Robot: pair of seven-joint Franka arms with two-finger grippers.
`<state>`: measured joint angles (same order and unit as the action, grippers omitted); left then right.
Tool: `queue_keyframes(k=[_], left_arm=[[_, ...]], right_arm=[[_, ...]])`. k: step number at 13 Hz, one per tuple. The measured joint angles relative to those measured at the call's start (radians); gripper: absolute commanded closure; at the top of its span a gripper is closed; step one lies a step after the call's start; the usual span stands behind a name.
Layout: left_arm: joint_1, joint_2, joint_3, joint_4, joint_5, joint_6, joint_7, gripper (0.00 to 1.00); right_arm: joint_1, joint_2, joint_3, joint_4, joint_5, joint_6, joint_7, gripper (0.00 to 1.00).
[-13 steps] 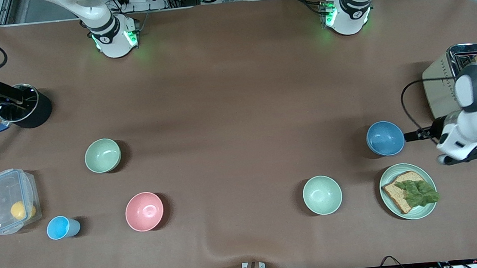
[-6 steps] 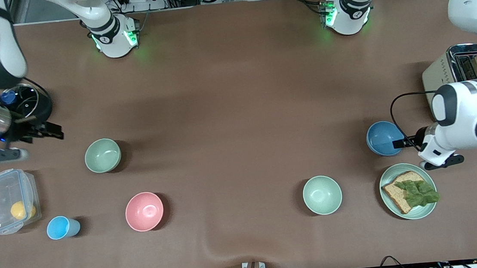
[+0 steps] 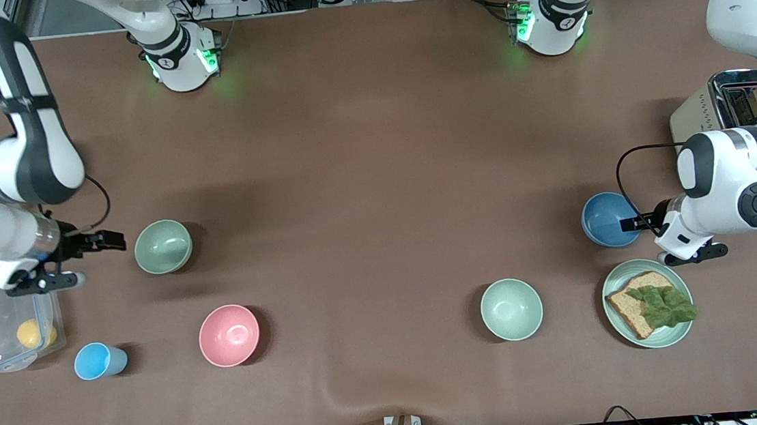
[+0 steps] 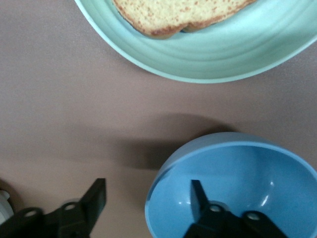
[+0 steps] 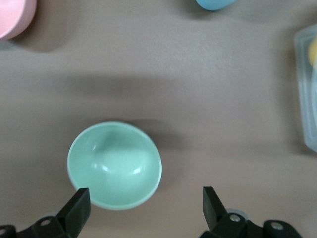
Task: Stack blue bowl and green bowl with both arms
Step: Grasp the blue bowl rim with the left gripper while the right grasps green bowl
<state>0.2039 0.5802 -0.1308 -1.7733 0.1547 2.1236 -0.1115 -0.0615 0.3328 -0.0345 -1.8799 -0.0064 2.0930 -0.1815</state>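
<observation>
I am placing the left gripper [image 4: 148, 198] at the rim of the round, plain medium-blue bowl [image 3: 611, 219], which is sitting on the brown worktop [image 3: 361, 173] at the left arm's end, just farther from the front camera than the mint-green plate with the bread slice and lettuce [image 3: 647, 303]. One finger [image 4: 198, 198] is standing inside the bowl and the other outside its wall, both parted and not yet pinching, so I judge that a rim grasp is coming. The right gripper [image 5: 143, 206] is moving wide open, holding nothing, toward the round, dull sage-green bowl [image 3: 162, 246] at the right arm's end, near the clear plastic box [image 3: 15, 326]. I am lowering this gripper from well above the bowl, probably so it can take the wall in the same way.
</observation>
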Motion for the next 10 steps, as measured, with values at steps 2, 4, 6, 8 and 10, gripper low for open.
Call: queue_keyframes(k=[2,4,6,8,10], left_arm=[[0.000,0.000,0.000,-0.006,0.000,0.001,0.000,0.97],[0.000,0.000,-0.001,-0.009,0.000,0.002,-0.001,1.00],[0.001,-0.003,-0.003,-0.009,0.000,0.003,-0.001,1.00],[0.001,-0.012,-0.007,-0.010,0.000,0.001,-0.001,1.00],[0.001,-0.012,-0.008,-0.011,0.000,0.001,-0.001,1.00]], right_arm=[[-0.001,0.080,0.001,-0.001,0.000,0.077,-0.034,0.00],[-0.002,0.152,-0.001,0.000,0.000,0.107,-0.049,0.00],[-0.005,0.195,-0.002,0.001,0.000,0.108,-0.051,0.01],[-0.009,0.222,-0.002,0.001,0.000,0.107,-0.052,1.00],[-0.010,0.230,-0.002,0.002,0.006,0.096,-0.052,1.00]])
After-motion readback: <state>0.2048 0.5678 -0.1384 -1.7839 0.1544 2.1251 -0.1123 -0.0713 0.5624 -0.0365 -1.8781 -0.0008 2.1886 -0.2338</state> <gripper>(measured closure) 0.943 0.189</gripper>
